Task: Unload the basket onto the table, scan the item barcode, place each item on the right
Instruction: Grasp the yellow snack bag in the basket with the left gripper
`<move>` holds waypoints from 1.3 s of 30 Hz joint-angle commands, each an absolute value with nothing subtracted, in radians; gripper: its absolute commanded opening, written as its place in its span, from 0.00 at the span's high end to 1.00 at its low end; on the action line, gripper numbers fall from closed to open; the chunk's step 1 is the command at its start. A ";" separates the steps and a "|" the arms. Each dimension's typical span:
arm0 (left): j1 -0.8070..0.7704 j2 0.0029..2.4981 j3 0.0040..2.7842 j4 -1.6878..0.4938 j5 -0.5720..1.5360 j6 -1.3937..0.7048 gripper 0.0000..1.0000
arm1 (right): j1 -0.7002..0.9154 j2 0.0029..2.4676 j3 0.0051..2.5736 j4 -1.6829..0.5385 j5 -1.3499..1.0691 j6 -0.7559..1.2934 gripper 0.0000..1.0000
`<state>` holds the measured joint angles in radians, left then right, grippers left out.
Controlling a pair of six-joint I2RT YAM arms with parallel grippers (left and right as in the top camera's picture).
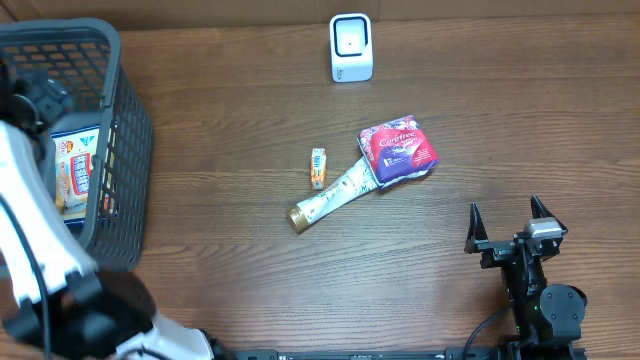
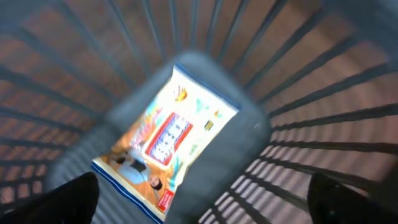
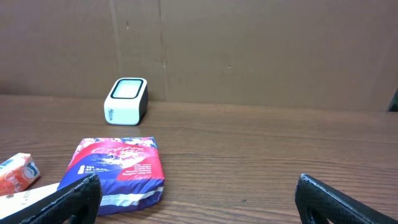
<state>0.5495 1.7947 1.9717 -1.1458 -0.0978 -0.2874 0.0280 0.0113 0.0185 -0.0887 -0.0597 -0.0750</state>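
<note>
Left gripper (image 2: pixel 202 193) points down into basket (image 2: pixel 323 93) — jaws spread above packet (image 2: pixel 168 140).

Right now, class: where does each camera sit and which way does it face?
Overhead: above the table, looking down; left arm and right arm show.
Left wrist: in the basket, facing down at the snack bag; left gripper open.
Right wrist: low, facing the scanner; right gripper open.
Overhead and right wrist share the scanner.

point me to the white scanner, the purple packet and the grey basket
white box-shaped barcode scanner (image 1: pixel 351 45), overhead view, its top face
purple and red soft packet (image 1: pixel 398 150), overhead view, middle of its printed front
grey plastic slatted basket (image 1: pixel 125 140), overhead view, its side wall
</note>
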 commanded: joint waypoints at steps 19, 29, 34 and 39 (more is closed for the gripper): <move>0.543 2.321 1.950 -1.114 -0.142 -0.178 0.00 | 0.033 0.005 0.009 -0.081 -0.053 -0.076 0.00; 0.543 2.341 1.950 -1.118 -0.191 -0.179 0.95 | 0.033 0.005 0.009 -0.081 -0.053 -0.076 0.00; 0.542 2.341 1.990 -1.158 -0.190 -0.190 0.96 | 0.033 0.005 0.009 -0.081 -0.053 -0.076 0.00; 0.542 2.321 2.151 -1.268 -0.158 -0.248 0.96 | 0.033 0.005 0.009 -0.081 -0.053 -0.076 0.00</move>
<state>0.5491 2.3196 2.0495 -1.2438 -0.2047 -0.2050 0.0277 0.0113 0.0185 -0.0895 -0.0601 -0.0750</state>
